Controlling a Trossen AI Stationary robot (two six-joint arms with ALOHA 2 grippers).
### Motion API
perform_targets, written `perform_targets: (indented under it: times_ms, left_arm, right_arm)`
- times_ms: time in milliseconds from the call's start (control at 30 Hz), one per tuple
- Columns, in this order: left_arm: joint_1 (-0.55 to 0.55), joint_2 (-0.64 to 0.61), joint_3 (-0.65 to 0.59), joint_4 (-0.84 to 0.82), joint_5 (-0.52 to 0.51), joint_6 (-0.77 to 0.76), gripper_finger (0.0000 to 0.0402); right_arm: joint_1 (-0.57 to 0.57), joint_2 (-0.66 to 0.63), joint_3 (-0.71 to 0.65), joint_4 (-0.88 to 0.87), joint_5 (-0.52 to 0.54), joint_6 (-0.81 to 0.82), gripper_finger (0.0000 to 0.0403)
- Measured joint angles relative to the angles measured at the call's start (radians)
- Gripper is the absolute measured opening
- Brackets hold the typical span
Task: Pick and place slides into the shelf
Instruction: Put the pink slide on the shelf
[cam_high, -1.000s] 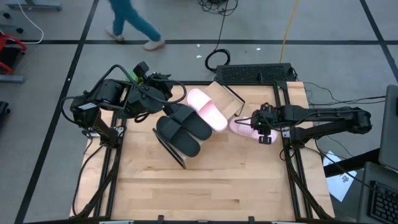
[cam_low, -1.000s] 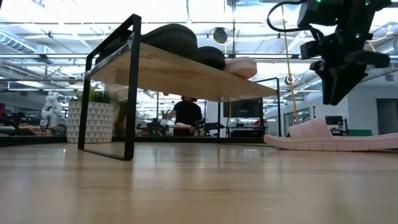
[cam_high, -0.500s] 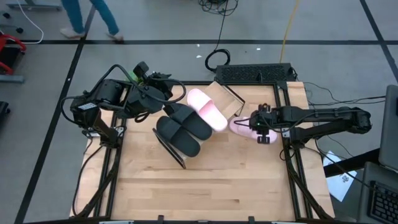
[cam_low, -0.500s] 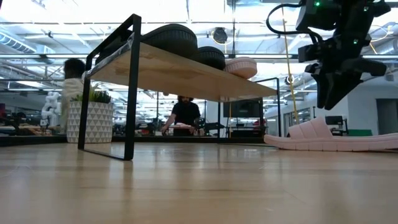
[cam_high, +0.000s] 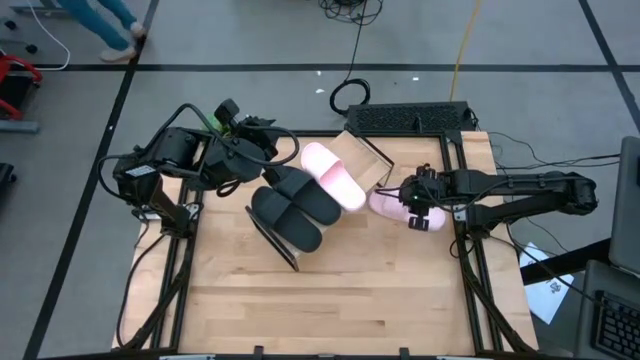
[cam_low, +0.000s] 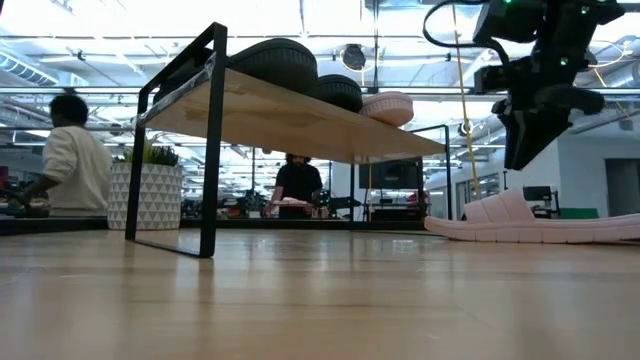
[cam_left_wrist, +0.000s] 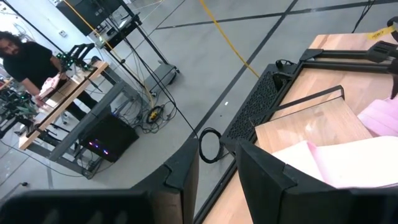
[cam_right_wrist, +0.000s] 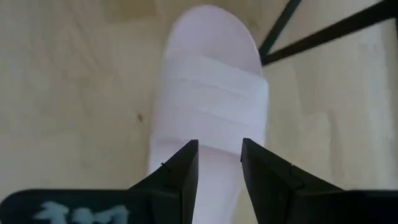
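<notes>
The shelf (cam_high: 368, 158) stands slanted on the table, a wooden board on dark end frames (cam_low: 205, 140). On its top rest two black slides (cam_high: 292, 205) (cam_low: 275, 58) and one pale pink slide (cam_high: 335, 178) (cam_low: 388, 105), each sole down. The other pink slide (cam_high: 385, 203) (cam_right_wrist: 211, 93) lies flat on the table right of the shelf (cam_low: 530, 225). My right gripper (cam_right_wrist: 219, 168) (cam_low: 518, 160) hovers open above its heel end, clear of it. My left gripper (cam_left_wrist: 217, 177) waits open by the shelf's far left end (cam_high: 285, 150).
Bare tabletop (cam_high: 350, 290) stretches from the shelf to the near edge. Dark frame rails run along the table's sides (cam_high: 470, 270). A black keyboard-like unit (cam_high: 410, 118) sits at the far edge. People move in the room beyond the table (cam_low: 70, 160).
My right gripper has crept a little toward the table's left, along over the pink slide on the table, staying above it and open. The slides and shelf have kept still. A person has walked past beyond the far edge.
</notes>
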Motion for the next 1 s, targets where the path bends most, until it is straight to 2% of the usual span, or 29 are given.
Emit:
perform_targets:
  times_ms: [167, 333, 667, 867, 1000]
  left_arm:
    - [0.0, 0.0, 0.0, 0.0, 0.0, 0.006, 0.0113]
    - [0.0, 0.0, 0.0, -0.001, 0.0, 0.033, 0.0113]
    - [0.0, 0.0, 0.0, -0.002, 0.0, 0.034, 0.0113]
    - [0.0, 0.0, 0.0, -0.002, 0.0, 0.035, 0.0113]
    - [-0.002, 0.0, 0.0, -0.003, 0.0, 0.04, 0.0113]
  right_arm:
    - [0.004, -0.006, 0.002, 0.009, -0.082, 0.152, 0.011]
    - [0.03, -0.005, -0.017, -0.006, -0.086, 0.196, 0.011]
    - [0.09, -0.005, -0.036, 0.015, 0.074, 0.298, 0.011]
    - [0.159, -0.005, -0.079, 0.116, 0.069, 0.457, 0.011]
    - [0.203, -0.005, -0.084, 0.093, 0.071, 0.539, 0.011]
